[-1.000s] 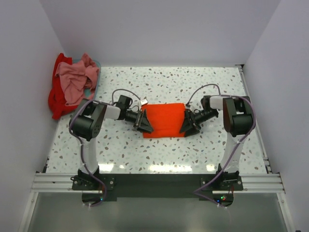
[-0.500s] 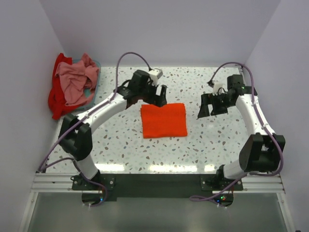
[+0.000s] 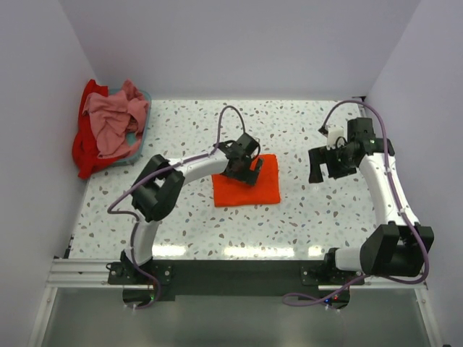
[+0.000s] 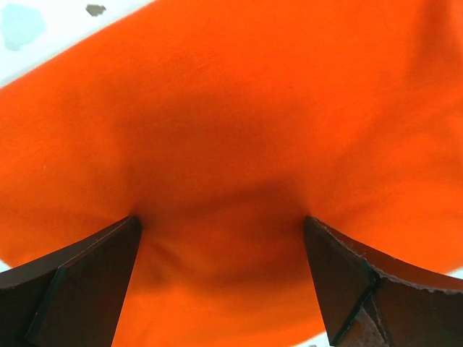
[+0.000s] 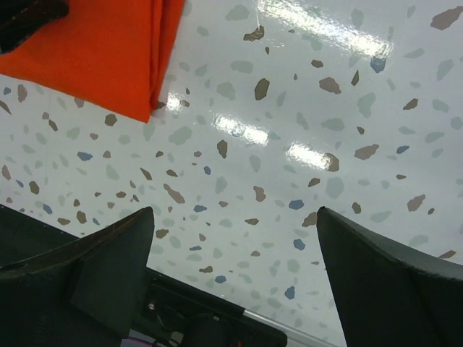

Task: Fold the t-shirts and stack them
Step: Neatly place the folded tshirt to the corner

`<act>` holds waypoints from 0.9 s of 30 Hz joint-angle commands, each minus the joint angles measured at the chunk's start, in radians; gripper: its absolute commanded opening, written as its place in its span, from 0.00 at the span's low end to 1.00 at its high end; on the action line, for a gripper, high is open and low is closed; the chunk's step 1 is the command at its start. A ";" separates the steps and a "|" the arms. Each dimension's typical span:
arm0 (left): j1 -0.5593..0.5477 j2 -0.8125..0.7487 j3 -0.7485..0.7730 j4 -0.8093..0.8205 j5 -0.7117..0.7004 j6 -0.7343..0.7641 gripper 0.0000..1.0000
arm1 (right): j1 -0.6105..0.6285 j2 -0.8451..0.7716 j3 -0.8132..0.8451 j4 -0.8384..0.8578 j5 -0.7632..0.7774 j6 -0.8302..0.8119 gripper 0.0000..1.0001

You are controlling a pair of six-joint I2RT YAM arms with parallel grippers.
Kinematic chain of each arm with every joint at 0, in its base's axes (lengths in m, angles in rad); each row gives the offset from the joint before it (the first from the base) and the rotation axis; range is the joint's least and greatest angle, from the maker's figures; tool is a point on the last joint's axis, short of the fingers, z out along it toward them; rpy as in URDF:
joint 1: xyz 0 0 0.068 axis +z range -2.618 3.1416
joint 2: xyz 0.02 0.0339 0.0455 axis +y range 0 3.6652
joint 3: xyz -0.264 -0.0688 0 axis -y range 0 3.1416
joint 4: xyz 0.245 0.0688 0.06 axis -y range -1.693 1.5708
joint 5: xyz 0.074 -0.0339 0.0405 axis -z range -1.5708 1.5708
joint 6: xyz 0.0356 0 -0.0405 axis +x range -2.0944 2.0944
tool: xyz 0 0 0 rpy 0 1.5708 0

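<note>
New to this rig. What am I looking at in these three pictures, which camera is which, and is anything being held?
Two robot arms are bolted at the near edge of a speckled table, each ending in a two-finger gripper. The wide picture comes from a fixed camera above and behind them. The other two come from cameras on the wrists, so each shows its own dark fingers at the bottom.

The left gripper is open, and its tips seem to press on a folded orange shirt mid-table. Its wrist view is nearly all orange cloth. The right gripper is open above bare table, to the right of that shirt. Neither holds anything.

At the far left corner a pink shirt and a red shirt lie crumpled in a heap, not yet folded.
</note>
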 commanded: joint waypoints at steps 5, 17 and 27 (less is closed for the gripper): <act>0.161 -0.005 -0.103 -0.075 0.095 0.183 1.00 | -0.008 -0.002 0.035 -0.012 0.046 -0.052 0.99; 0.474 -0.114 -0.233 -0.316 0.027 0.518 1.00 | -0.014 0.070 0.091 0.002 -0.002 -0.095 0.99; 0.663 -0.312 -0.481 -0.343 -0.013 0.709 1.00 | -0.016 0.065 0.084 0.030 -0.020 -0.132 0.99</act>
